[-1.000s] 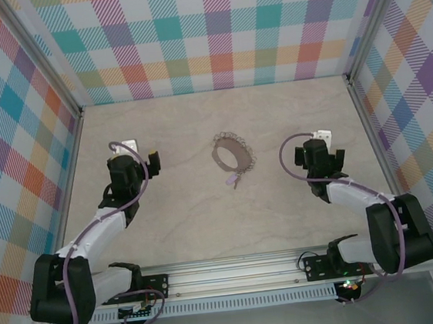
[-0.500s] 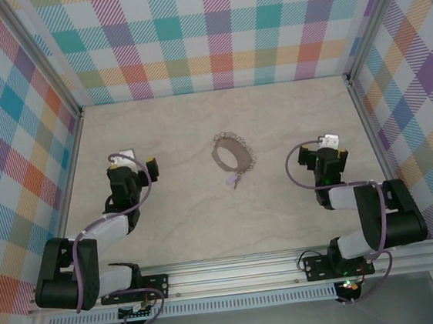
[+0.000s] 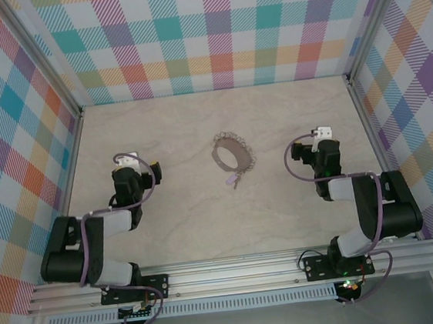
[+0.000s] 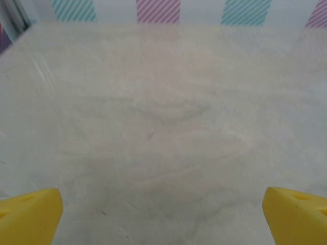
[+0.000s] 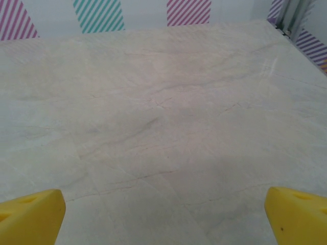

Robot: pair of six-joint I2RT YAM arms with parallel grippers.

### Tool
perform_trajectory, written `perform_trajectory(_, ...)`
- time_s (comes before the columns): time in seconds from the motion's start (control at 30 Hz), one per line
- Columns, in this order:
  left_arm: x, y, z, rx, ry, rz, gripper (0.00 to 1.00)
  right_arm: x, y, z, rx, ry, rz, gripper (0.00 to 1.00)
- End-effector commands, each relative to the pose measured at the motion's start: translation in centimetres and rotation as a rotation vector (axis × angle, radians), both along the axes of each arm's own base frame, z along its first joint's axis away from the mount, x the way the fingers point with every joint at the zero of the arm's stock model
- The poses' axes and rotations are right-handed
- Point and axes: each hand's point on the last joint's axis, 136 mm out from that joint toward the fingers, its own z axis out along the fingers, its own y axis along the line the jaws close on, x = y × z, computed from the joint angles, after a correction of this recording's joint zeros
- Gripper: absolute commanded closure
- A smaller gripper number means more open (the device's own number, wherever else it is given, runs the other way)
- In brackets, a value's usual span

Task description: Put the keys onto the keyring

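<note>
Left gripper (image 4: 163, 218) and right gripper (image 5: 163, 218) hang released, empty over bare table (image 3: 208, 225). Between them lies the keyring (image 3: 217, 156), three o'clock from the left. The key (image 3: 231, 180) sits by its six o'clock rim. Probably light, stiff and slippery, so pinch its lilac head.

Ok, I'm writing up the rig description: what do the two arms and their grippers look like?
The left arm and right arm have black joint housings and pale grey links, each trailed by a looping lilac cable. A small white block tops each wrist. The left gripper and right gripper have bright yellow wedge-shaped fingers.
</note>
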Motion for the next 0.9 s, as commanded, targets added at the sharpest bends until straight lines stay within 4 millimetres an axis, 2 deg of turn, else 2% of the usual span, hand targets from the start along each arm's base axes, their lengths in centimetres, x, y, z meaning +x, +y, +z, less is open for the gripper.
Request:
perform_trajectory(0.0,0.98,-0.2,-0.85,-0.005,-0.032,-0.024,0.0,0.12,0.64,-0.2,0.035,-0.02,0.063,0.0)
perform_trajectory(0.07,1.43,-0.27,-1.45,-0.029,0.035,-0.039,0.0,0.14,0.64,-0.34,0.035,-0.018,0.064,0.0)
perform_trajectory(0.17,1.64,0.2,-1.34,-0.051,0.027,-0.036,0.0,0.11,0.66,-0.36,0.038,-0.011,0.064,0.0)
perform_trajectory(0.87,1.61,0.2,-1.34,-0.051,0.03,-0.037,0.0,0.02,0.66,-0.3,0.033,-0.013,0.065,0.0)
